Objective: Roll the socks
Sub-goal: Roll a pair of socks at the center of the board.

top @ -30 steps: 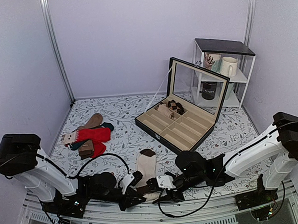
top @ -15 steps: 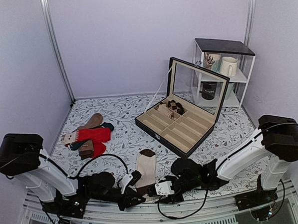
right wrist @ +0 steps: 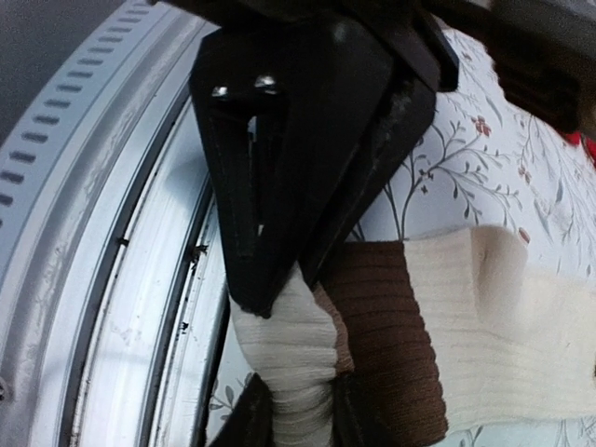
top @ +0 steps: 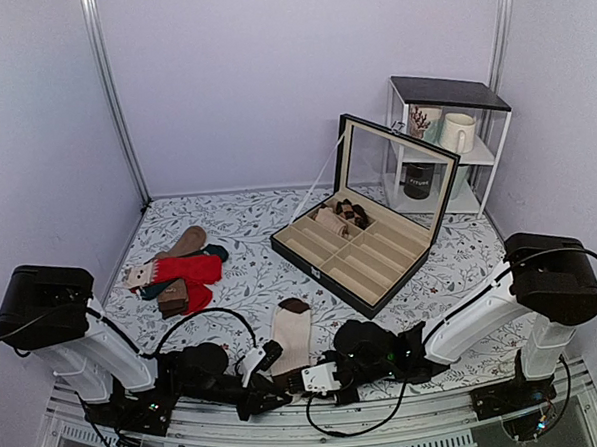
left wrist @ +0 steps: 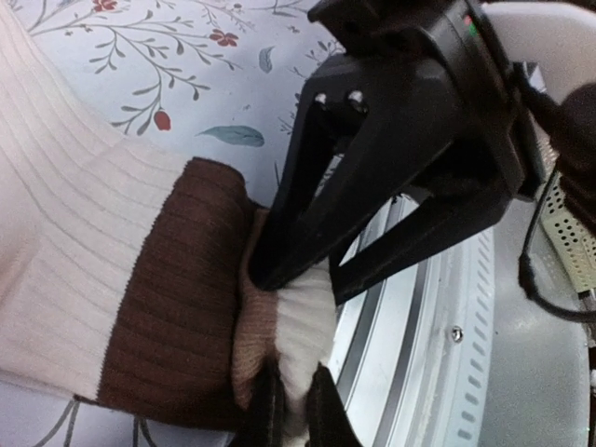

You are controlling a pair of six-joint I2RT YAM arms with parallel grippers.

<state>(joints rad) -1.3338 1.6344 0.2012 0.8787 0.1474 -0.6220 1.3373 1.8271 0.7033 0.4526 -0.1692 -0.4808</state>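
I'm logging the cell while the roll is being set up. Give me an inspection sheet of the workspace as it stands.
Surface: floral table cover, with a metal rail along the near edge.
Job's things: cream and brown socks lie flat, cuff bunched at the near edge.
Clutter: red socks and tan and teal socks are piled far left. There is an open compartment box with a few small items, and a shelf rack with mugs.
Grippers: left gripper and right gripper both pinch the cuff, facing each other.
Cables: black cables loop beside the socks.
Surroundings: plain lavender walls.
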